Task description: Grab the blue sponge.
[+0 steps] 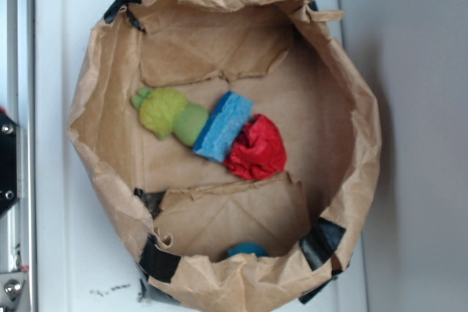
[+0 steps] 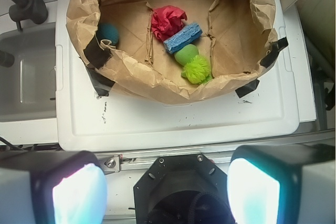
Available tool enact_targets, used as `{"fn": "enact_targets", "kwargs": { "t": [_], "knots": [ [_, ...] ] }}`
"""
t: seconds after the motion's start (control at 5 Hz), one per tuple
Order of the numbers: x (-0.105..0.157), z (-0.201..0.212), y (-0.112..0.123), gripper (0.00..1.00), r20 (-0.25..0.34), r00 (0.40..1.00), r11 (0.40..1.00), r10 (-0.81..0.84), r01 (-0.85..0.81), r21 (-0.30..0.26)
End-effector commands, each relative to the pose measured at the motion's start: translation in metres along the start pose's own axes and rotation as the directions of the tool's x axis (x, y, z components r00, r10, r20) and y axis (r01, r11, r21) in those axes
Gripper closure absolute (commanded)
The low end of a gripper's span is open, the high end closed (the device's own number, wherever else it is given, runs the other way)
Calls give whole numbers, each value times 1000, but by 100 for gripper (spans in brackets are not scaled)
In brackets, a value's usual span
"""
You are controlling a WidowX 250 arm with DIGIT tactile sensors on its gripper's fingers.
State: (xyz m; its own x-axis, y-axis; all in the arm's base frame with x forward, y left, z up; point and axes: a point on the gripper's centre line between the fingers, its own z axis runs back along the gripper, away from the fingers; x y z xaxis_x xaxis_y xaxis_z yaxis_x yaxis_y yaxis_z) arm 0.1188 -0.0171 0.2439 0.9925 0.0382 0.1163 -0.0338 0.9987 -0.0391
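The blue sponge (image 1: 223,126) lies on the floor of a crumpled brown paper bag (image 1: 102,71) whose walls are rolled down into a shallow open basin. It rests near the middle of the bag floor, between two neighbours: the red wad (image 1: 257,148) touches one long side, and the smooth green end of a yellow-green fuzzy toy (image 1: 172,115) touches the other. A small teal ball (image 1: 246,249) sits well apart, against the bag wall. The bag stands on a white tabletop (image 2: 173,119).

The hand (image 2: 167,190) is spread wide; both pads (image 2: 79,192) appear at the lower edge of the wrist view with a clear gap between them, holding nothing. It hangs well above and to the near side of the bag, outside its rim, so the approach has not yet reached the sponge.

Handling judgement: the sponge appears to be porous foam, so it is probably light, soft and compressible, with a rough surface that should not slip. It is not fragile. One broad face points up and the block looks slightly tilted against the wad.

Recommended grip: close across the narrow width, on the two long side faces, near mid-length. Both faces are crowded, so the pads must slide in between the sponge and each neighbour. Risk: catching the wad or toy, or snagging the bag rim during descent.
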Motion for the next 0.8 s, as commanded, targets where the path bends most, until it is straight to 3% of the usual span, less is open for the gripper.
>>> {"fn": "enact_targets", "kwargs": {
  "t": [0.0, 0.4, 0.6],
  "knots": [
    [0, 0, 0, 0, 0, 1000, 1000, 0, 0, 0],
    [97, -34, 1, 0, 39, 992, 991, 116, -113, -66],
    [142, -65, 42, 0, 85, 945, 948, 316, -310, -75]
  ]
}}
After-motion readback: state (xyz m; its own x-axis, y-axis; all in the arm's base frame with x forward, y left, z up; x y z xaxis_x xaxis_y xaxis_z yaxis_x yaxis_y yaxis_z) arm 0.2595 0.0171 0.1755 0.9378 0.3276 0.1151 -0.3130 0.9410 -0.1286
